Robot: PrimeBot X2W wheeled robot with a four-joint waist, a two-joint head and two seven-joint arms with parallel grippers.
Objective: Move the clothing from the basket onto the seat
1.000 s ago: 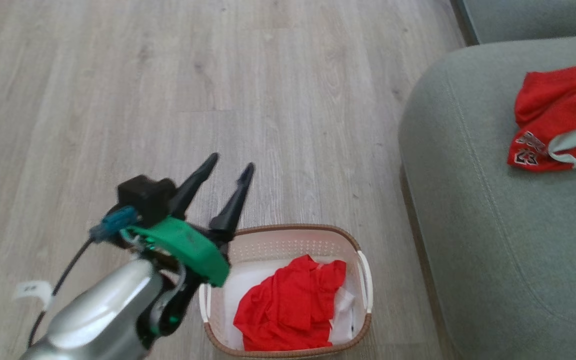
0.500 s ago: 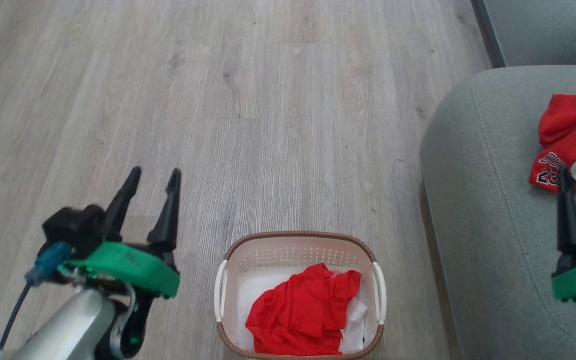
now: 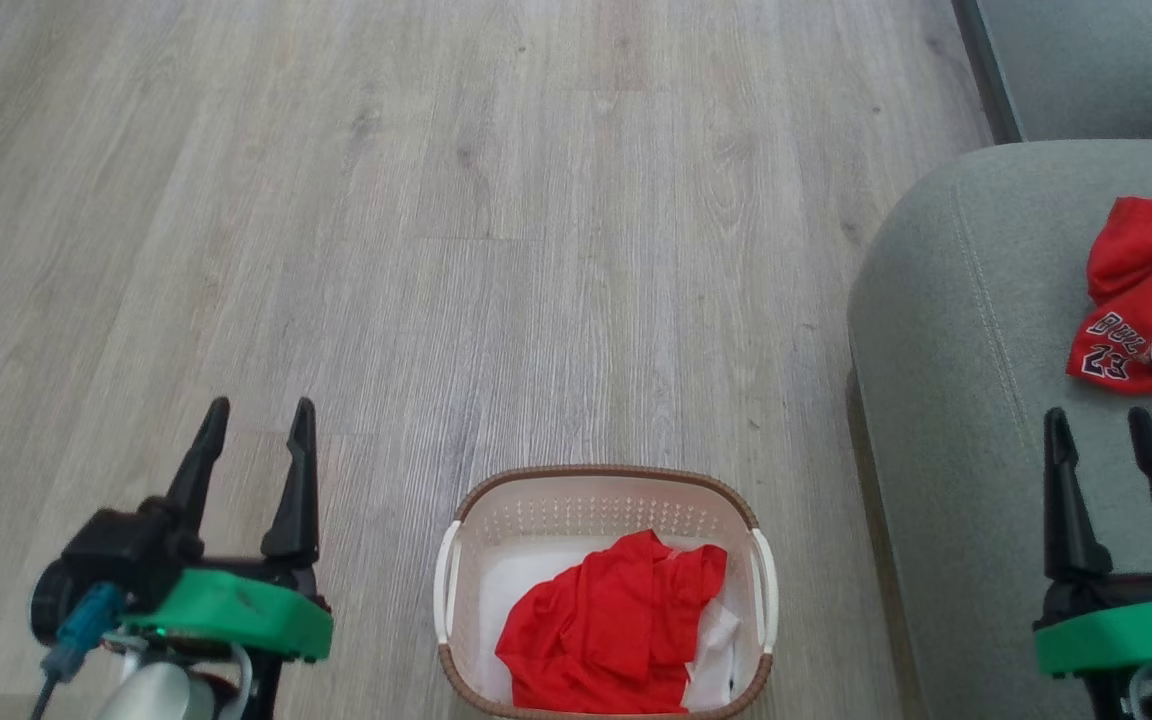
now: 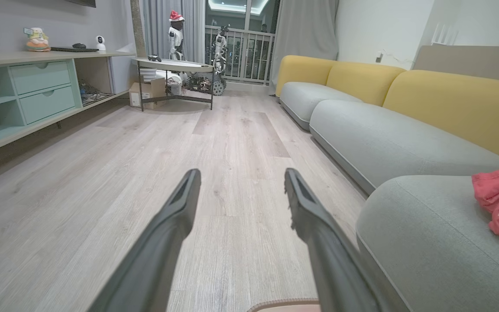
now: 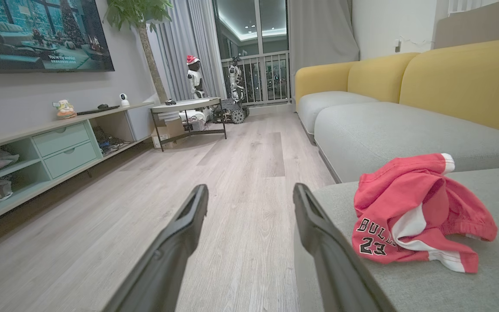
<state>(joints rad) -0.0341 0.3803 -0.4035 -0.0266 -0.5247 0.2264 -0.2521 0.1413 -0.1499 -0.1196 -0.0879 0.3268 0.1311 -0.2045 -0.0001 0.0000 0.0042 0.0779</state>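
The left hand (image 3: 261, 405) and the right hand (image 3: 1096, 418) are both hanging released, fingers spread and grasping nothing, one on each side of the basket (image 3: 601, 470). The jersey (image 3: 1151, 300) is already lying crumpled on the seat (image 3: 956, 420), while the plain red garment (image 3: 616, 630) is lying bunched in the basket, so the step in hand is probably fetching that second piece.

To do it well, the robot is likely needing to bring one hand down over the raised folds at the top of the heap and pinch cloth only. The white sheet (image 3: 511, 575) is lying flat under the garment, and a deep bite could be catching it too. The hand should be lifting the cloth clear of the basket's rim before swinging towards the seat, since a snag could be dragging the light basket along.

The basket is standing on a pale wood-plank floor (image 3: 536, 250), just beside the seat's rounded corner. Around it a living room is showing: yellow sofa backs (image 5: 461, 82), a low shelf unit (image 5: 63, 143), a small table (image 5: 186, 106) and a wall screen (image 5: 41, 32).
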